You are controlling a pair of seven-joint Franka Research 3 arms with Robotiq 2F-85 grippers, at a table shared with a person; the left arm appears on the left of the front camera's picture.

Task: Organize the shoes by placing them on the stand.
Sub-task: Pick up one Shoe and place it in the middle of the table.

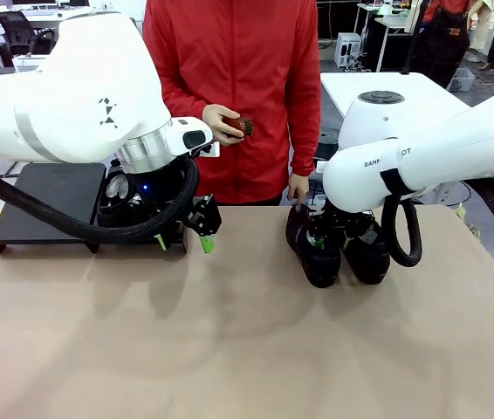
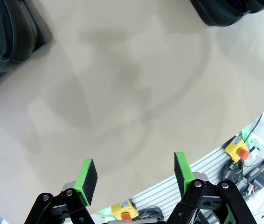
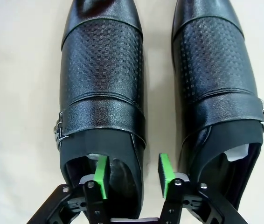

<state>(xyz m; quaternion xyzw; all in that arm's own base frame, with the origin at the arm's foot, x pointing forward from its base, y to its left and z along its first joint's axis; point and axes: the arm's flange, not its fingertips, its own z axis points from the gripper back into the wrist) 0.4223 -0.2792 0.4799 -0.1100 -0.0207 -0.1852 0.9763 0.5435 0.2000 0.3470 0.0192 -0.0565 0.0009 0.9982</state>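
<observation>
The right gripper (image 3: 133,173) is sitting at the heel end of one shoe (image 3: 101,84). One green pad is down inside the opening by the white paper and the other is outside, in the gap next to the second shoe (image 3: 216,70). So the jaws are half-closed around that shoe's inner side wall, but I honestly can't tell if they're pinching it yet. The shoe's long axis runs straight away from the fingers, toe at the far end, so the grip goes across the wall.

The big thing for the next move is that the stand (image 1: 46,196) is well off to the robot's left, and the left arm is much nearer to it. The left gripper (image 2: 134,175) hangs wide open and empty over bare table (image 2: 122,93).

The front view gives you that whole layout and shows the right gripper's pads below the arm. The left wrist view shows another shoe (image 2: 10,28) that looks to be on the stand already.
</observation>
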